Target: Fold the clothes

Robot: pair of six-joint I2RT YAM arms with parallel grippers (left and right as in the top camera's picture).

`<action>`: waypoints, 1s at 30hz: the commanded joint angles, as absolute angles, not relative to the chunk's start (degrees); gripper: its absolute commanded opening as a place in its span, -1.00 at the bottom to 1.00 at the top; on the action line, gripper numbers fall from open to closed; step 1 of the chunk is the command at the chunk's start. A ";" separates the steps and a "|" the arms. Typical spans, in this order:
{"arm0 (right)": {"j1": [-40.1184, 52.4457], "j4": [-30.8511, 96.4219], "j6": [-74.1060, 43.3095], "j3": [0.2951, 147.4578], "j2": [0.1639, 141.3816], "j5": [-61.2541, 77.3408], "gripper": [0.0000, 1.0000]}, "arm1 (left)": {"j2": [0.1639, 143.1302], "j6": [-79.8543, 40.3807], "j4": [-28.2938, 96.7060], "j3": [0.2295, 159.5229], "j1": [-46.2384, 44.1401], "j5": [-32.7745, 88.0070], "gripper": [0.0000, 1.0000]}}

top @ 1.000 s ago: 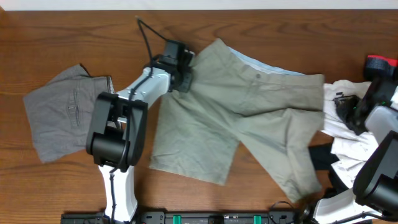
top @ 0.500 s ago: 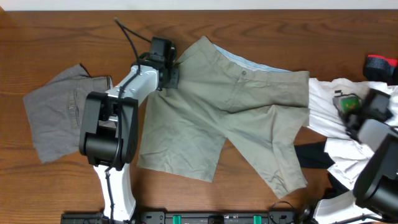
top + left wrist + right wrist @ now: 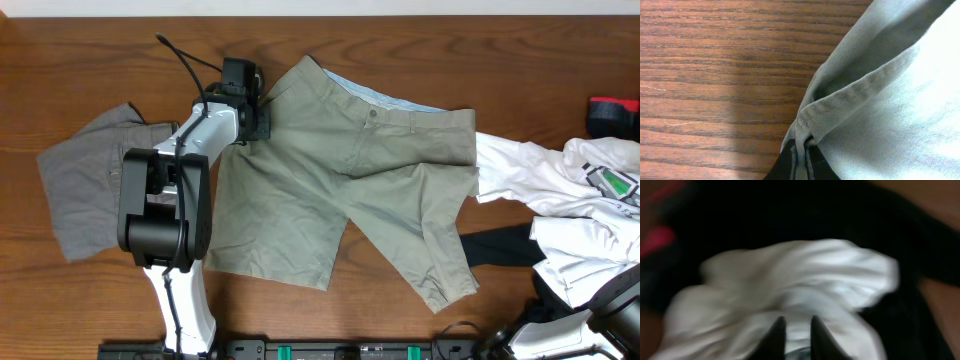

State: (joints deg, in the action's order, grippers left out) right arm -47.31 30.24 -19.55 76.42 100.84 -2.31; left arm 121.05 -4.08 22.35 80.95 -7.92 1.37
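The khaki-beige shorts (image 3: pixel 340 190) lie spread flat mid-table, with the pale blue inner waistband showing at the far edge. My left gripper (image 3: pixel 252 118) is shut on their left side edge, below the waistband. The left wrist view shows the edge (image 3: pixel 860 90) pinched between the fingers (image 3: pixel 801 152). The darker grey shorts (image 3: pixel 85 185) lie flat at the far left. My right gripper is out of the overhead view. In the blurred right wrist view its fingers (image 3: pixel 797 322) stand slightly apart and empty above white cloth (image 3: pixel 790 275).
A pile of white clothes (image 3: pixel 570 200) and a black garment (image 3: pixel 500 248) lies at the right, touching the khaki shorts' right edge. A red object (image 3: pixel 612 105) sits at the far right. The right arm's base (image 3: pixel 615 310) is at the bottom right.
My left gripper has dragged the khaki shorts leftward across the table. The right arm has pulled back off the white clothes and out of the overhead view.
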 commanded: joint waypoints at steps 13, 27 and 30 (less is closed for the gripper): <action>-20.84 30.96 -6.57 63.77 100.53 4.99 0.52 | 117.69 -5.04 23.49 80.77 -7.18 -0.45 0.05; -17.37 18.85 -22.33 50.37 100.73 -21.45 0.42 | 117.54 -5.06 24.43 80.77 -7.20 3.92 0.08; -21.32 18.92 -25.23 51.64 100.60 -26.76 -0.44 | 117.51 -5.06 24.69 80.77 -7.20 4.10 0.08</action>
State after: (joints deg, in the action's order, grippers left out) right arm -17.56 18.79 -19.33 51.31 100.77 -16.10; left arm 119.13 -4.75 24.21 80.95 -7.29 3.11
